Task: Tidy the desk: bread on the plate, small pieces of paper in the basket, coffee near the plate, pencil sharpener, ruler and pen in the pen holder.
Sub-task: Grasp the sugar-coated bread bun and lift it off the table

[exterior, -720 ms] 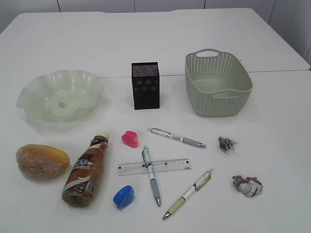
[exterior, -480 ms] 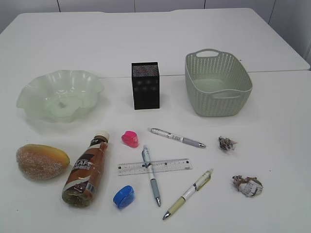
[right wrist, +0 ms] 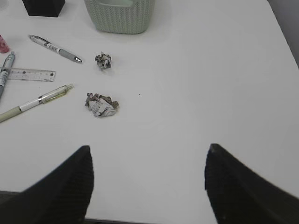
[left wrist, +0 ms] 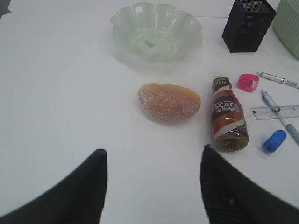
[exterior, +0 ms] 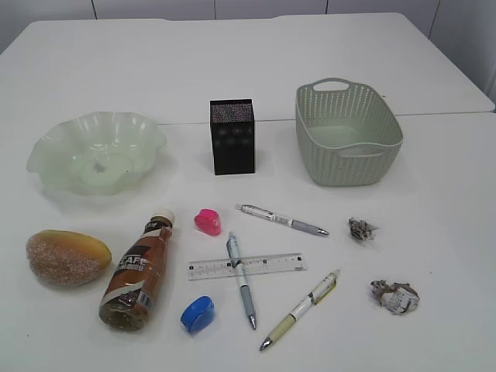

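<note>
A: Where's everything sitting?
B: All loose on the desk (exterior: 434,170). The bread (exterior: 67,256) lies at the left, in front of the plate (exterior: 96,150), with the coffee (exterior: 138,274) on its side just beside it.
A: And the stationery?
B: The pink sharpener (exterior: 207,222) and blue sharpener (exterior: 198,314) lie either side of the ruler (exterior: 271,264). One pen (exterior: 241,281) crosses the ruler, another pen (exterior: 282,220) lies behind it, a third pen (exterior: 300,310) in front. The holder (exterior: 232,136) stands upright behind them.
A: Paper?
B: Two scraps: the small scrap (exterior: 361,229) and the big scrap (exterior: 395,296), both in front of the basket (exterior: 348,132).
A: The arms?
B: The left gripper (left wrist: 152,184) hangs near the bread, jaws apart, holding nothing. The right gripper (right wrist: 148,182) hangs short of the scraps, jaws likewise apart.
</note>
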